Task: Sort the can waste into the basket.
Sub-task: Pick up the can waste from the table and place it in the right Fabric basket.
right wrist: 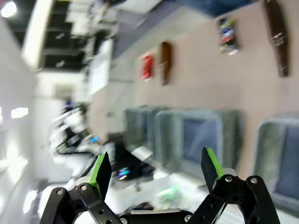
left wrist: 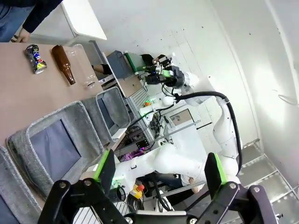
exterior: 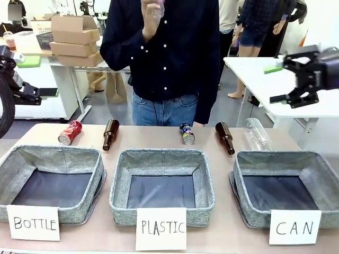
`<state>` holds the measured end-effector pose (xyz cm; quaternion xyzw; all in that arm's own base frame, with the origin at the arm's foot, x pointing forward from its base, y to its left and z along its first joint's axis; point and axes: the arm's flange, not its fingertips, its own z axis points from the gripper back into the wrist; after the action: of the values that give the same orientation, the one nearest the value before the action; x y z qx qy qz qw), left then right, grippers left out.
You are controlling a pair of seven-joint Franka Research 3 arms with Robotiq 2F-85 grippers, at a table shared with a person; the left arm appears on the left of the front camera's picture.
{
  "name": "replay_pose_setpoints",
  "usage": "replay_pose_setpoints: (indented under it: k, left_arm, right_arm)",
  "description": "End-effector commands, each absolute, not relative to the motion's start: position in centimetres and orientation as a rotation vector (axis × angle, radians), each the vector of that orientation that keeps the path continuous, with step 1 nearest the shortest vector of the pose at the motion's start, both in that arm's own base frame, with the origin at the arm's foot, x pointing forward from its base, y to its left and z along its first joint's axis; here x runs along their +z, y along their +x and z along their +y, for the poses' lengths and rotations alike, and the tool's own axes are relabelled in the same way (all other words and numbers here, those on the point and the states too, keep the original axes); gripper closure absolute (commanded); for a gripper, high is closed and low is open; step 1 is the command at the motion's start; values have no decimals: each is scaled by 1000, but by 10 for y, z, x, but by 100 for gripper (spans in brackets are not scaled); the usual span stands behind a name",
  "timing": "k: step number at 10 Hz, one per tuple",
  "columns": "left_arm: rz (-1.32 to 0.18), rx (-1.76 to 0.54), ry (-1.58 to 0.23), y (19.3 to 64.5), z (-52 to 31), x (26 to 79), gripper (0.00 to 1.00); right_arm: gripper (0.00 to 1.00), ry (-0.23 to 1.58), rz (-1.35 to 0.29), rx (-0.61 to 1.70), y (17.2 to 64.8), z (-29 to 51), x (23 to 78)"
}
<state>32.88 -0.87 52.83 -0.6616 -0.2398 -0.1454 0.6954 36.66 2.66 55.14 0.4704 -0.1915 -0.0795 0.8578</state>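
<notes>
Above the CAN basket (exterior: 276,157) the way is open. Behind its far rim lie a clear bottle (exterior: 258,135) and a brown bottle (exterior: 224,138); the dark can (exterior: 186,134), farther left, has bare bench (exterior: 151,138) on both sides.

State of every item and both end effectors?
Red can: on its side
Dark blue can: on its side
Brown bottle beside red can: lying down
Other brown bottle: lying down
Clear plastic bottle: lying down
CAN basket: no cans inside
Left end effector: open
Right end effector: open
</notes>
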Motion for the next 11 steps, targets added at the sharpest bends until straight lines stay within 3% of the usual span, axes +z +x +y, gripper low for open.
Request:
replay_pose_setpoints:
  k: [1, 2, 3, 11]
  left_arm:
    - [-560, -345, -1496, 331, -10, 531, 0]
    - [-560, -345, -1496, 331, -10, 531, 0]
    - [-560, -345, -1496, 331, -10, 531, 0]
    - [-560, -345, -1496, 331, -10, 531, 0]
  right_arm:
    - [0, 737, -358, -226, 402, 41, 553]
    - [0, 806, -319, -138, 400, 51, 555]
    - [0, 856, -422, -174, 386, 39, 552]
    - [0, 856, -422, -174, 386, 39, 552]
